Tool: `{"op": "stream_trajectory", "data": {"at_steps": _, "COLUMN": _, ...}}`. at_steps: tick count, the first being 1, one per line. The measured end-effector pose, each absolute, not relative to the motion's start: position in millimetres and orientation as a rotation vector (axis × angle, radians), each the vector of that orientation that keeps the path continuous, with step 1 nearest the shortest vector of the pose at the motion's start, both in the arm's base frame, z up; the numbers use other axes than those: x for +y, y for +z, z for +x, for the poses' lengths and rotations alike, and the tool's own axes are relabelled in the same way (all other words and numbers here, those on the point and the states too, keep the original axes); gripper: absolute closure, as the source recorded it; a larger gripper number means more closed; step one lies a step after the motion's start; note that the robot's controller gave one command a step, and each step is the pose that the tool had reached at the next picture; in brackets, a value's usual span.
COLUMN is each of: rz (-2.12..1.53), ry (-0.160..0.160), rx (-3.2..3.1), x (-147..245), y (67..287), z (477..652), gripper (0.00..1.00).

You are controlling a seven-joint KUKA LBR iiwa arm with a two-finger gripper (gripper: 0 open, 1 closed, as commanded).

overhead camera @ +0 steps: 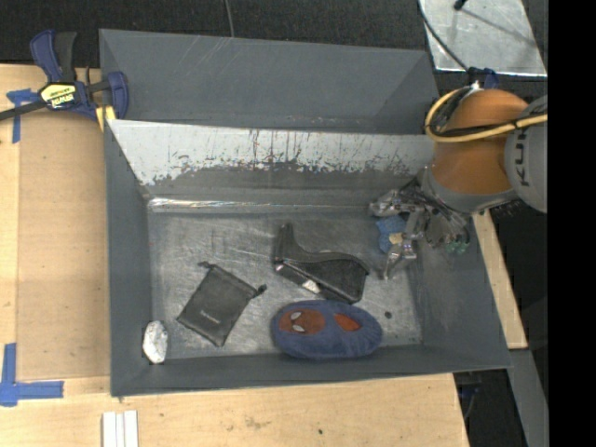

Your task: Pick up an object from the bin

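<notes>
Approach step in hand, by the look of it: tool low inside the bin (279, 91), nothing plainly pinched yet. Jaws: spread or pressed together, impossible to tell, too cluttered at the tip to say

Nearest to the jaws: a small blue thing with a pale yellowish patch, right at the fingers. Likely the candidate, though not certain. Next nearest: a black angled thing (317, 266), shaped rather like a boot or a pistol grip, lying flat just beside them on the side away from the arm. A little further from the jaws, toward the bin's near wall: a blue oval plush (326, 331) with red and orange patches, touching or almost touching the black thing's lower edge. Well apart from the jaws, beyond both: a dark grey drawstring pouch (219, 305), and furthest off a small whitish lump (155, 341) in the corner

Next move, probably: centre over the small blue thing, descend, close

Pose: reaching in over the side wall, orange wrist cover (475, 147) above the rim, tool pointed down and slightly inward, tip near the floor
</notes>
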State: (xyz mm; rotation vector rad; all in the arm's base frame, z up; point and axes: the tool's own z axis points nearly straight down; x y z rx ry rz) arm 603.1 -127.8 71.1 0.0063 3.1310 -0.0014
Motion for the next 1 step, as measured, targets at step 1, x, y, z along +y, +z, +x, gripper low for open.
{"op": "stream_trajectory", "data": {"at_steps": 1, "rz": -0.186, "ry": -0.001, "rx": 3.125, "x": -73.8, "y": 171.1, "z": 572.6, "gripper": 0.0}}
